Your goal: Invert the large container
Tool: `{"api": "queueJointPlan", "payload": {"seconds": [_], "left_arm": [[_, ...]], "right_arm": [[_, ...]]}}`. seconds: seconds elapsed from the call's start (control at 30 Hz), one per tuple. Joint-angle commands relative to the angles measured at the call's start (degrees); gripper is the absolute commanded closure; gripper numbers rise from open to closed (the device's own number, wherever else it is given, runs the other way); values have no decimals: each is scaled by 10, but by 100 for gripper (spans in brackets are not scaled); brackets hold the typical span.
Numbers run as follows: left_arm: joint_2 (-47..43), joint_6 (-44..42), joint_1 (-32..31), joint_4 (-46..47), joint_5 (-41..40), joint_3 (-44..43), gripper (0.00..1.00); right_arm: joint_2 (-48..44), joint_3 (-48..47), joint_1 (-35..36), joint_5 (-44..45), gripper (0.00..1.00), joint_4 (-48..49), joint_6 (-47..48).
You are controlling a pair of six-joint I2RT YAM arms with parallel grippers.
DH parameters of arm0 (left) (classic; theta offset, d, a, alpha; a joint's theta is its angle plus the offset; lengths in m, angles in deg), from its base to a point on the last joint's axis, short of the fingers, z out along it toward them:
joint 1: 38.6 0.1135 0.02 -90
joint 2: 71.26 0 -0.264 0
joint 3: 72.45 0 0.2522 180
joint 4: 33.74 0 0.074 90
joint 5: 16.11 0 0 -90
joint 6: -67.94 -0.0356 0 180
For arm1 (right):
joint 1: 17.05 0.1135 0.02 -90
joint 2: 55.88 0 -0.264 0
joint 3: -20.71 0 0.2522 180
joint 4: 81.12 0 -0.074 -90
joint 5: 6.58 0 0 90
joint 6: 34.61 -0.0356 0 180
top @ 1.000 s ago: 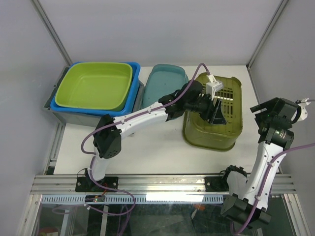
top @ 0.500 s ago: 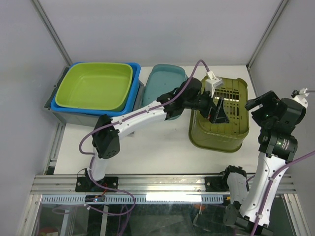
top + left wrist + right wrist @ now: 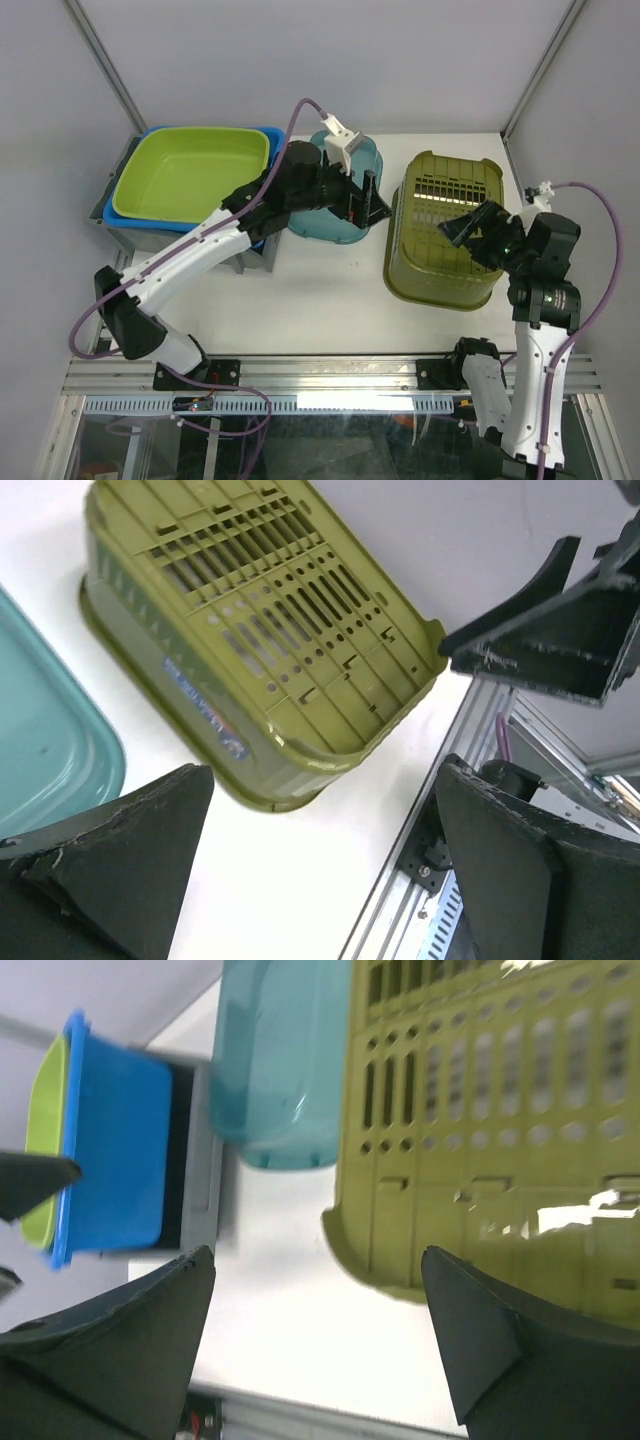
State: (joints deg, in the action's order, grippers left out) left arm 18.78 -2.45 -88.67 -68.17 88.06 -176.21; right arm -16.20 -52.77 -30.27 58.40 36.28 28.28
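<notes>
Two arms are seen above a white worktop (image 3: 310, 290), and nothing is gripped by either of them. The large container (image 3: 445, 240), an olive-green slotted basket, is found on the right part of the worktop. It is turned bottom up, with its perforated base facing the ceiling and its wider rim set down on the surface.

The left tool (image 3: 366, 203) is held in the air over the near end of a teal tub (image 3: 318, 222), just left of the large container and apart from it. In the left wrist view the fingers (image 3: 110, 850) are spread wide, with only worktop and the container's corner seen between them.

The right tool (image 3: 470, 228) is poised over the right half of the upturned base, with its jaws likewise parted. Whether the plastic is touched by it cannot be told. In the right wrist view the container's slotted surface (image 3: 480, 1140) is seen beyond the gaping fingers (image 3: 500, 1350).

At the far left a lime-green tub (image 3: 190, 175) is nested in a blue tub (image 3: 268, 160), and both are carried by a grey bin (image 3: 150, 240). The teal tub is placed between this stack and the large container.
</notes>
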Motion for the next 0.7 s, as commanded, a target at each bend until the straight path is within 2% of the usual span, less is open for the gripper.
{"api": "queueJointPlan", "payload": {"seconds": [0.0, 0.27, 0.4, 0.53, 0.67], "left_arm": [[-75, -25, 4, -48, -77, 34, 1], [-155, -4, 6, -72, -131, 62, 1], [-160, 2, 6, -72, -134, 70, 1], [-159, 6, 5, -71, -134, 79, 1], [-156, 8, 6, -70, -129, 85, 1]], "right_arm": [[-42, 34, 54, -84, 12, 13, 1], [-58, 51, 100, -123, 6, -108, 63], [-51, 92, 103, -102, 6, -113, 71], [-23, 132, 106, -78, 5, -69, 53], [1, 170, 115, 14, 4, 54, 17]]}}
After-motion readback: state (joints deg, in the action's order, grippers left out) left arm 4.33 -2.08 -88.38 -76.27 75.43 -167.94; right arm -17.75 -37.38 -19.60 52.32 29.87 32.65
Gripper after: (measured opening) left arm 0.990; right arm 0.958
